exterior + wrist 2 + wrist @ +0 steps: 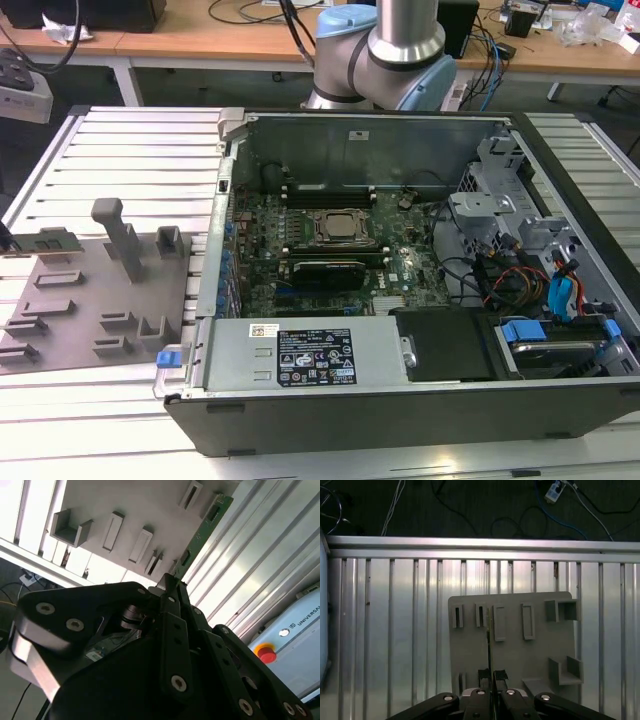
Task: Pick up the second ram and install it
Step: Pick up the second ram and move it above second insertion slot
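The second ram (48,243), a thin green stick, is at the far-left end of the grey holder tray (90,300) in the exterior view. In the second wrist view the ram (200,535) runs out from between my gripper's (170,582) black fingers. The first wrist view shows the ram (489,645) edge-on as a thin line over the tray (535,655), with my gripper (492,674) shut on its near end. The stick no longer sits in a tray slot.
The open computer case (400,400) lies to the exterior view's right of the tray, with the CPU socket (338,226) and long black memory slots (330,189) beside it. Upright blocks (120,235) stand on the tray. The ribbed metal table (130,140) surrounds both.
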`<action>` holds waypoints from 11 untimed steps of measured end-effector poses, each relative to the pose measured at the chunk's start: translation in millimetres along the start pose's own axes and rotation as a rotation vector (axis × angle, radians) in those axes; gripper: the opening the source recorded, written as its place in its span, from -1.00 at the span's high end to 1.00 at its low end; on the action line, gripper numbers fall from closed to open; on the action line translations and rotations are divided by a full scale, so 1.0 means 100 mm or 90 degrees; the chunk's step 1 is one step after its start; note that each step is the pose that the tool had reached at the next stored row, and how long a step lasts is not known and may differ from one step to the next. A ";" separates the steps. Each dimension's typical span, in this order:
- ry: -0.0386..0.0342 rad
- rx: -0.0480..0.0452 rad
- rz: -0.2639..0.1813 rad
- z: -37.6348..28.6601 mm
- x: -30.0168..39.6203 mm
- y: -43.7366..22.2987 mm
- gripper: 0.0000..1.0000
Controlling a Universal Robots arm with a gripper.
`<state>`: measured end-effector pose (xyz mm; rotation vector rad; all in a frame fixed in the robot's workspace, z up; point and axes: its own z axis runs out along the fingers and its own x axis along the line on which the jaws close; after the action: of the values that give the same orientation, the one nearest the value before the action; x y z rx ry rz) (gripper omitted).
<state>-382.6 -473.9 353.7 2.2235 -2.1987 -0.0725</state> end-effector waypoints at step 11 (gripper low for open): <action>-0.0096 0.0001 0.000 -0.249 -0.021 0.010 0.72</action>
<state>-382.6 -472.4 378.6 2.2311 -2.2056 -0.0896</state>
